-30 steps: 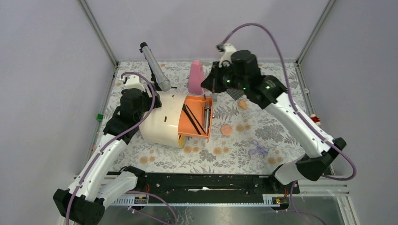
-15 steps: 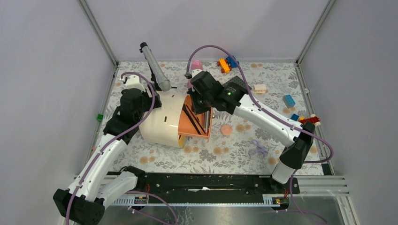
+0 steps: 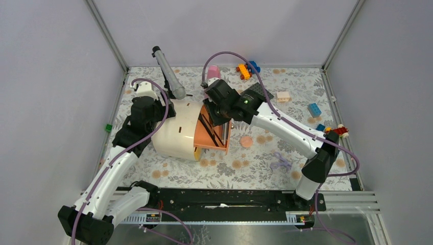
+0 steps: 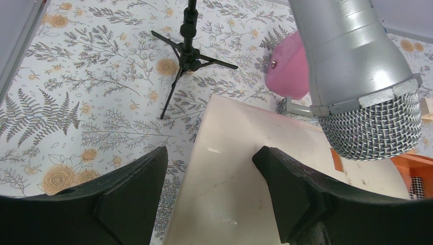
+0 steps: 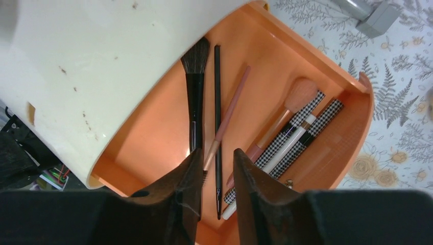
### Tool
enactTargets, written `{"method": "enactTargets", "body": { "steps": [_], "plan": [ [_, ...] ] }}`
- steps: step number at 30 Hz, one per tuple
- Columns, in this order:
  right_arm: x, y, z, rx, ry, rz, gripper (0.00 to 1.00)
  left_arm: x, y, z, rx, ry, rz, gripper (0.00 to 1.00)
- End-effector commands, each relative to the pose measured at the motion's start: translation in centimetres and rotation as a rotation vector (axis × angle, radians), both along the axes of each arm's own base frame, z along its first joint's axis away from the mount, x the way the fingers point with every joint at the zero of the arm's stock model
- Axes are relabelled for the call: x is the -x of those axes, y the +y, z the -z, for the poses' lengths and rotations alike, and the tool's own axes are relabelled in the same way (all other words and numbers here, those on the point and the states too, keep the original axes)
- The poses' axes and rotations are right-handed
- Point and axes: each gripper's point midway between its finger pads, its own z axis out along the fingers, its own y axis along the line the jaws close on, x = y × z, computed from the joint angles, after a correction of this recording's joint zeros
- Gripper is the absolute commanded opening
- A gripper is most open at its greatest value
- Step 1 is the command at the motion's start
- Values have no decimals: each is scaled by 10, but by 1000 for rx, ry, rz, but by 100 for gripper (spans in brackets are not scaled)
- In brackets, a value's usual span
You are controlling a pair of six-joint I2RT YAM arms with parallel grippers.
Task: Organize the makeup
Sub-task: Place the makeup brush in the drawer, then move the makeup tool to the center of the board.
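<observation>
Brushes [image 5: 194, 102] lie lengthwise in the orange drawer [image 5: 148, 143] directly beneath the right claw [image 5: 217, 158], its fingers narrowly apart and empty, while the left claw [image 4: 209, 158], spread wide, straddles the edge of the cream case [image 4: 255, 127], seemingly to steady it.

Seven slim pieces lie side by side in the orange tray [image 5: 360, 122], just beyond the right gripper [image 5: 216, 158]. Leftmost of the fingers is a black brush [image 5: 194, 97], bristles pointing away. Next come a thin black pencil [image 5: 217, 92] and a slanting pink liner brush [image 5: 232, 104]. Off to the right are a peach powder brush [image 5: 298, 94], two houndstooth sticks and a white one. The round peach puff [image 3: 246, 141] lies flat, well apart from that gripper.
</observation>
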Motion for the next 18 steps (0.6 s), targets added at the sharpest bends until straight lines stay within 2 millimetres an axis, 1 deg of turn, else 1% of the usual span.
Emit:
{"method": "enactTargets", "body": {
  "steps": [1, 3, 5, 7, 9, 11, 13, 17, 18],
  "plan": [
    [-7, 7, -42, -88, -100, 1, 39, 5, 2, 4, -20, 19, 15, 76],
    [-8, 10, -51, -114, -115, -2, 42, 5, 2, 4, -21, 19, 13, 76],
    [-11, 8, -57, -120, -134, 17, 42, 5, 3, 4, -22, 18, 12, 76],
    [-19, -1, -67, -117, -180, 70, 42, 5, 2, 4, -21, 18, 13, 76],
    [-27, -14, -77, -118, -233, 139, 42, 5, 2, 4, -20, 17, 15, 76],
    [-40, -33, -86, -139, -268, 225, 46, 5, 2, 4, -19, 17, 16, 76],
    [-55, -57, -91, -195, -261, 325, 47, 5, 1, 4, -19, 19, 18, 76],
    [-82, -122, -93, -336, -253, 534, 48, 5, 2, 4, -19, 16, 16, 76],
    [-87, -139, -90, -355, -258, 584, 50, 5, 2, 3, -19, 14, 16, 76]
  ]
}}
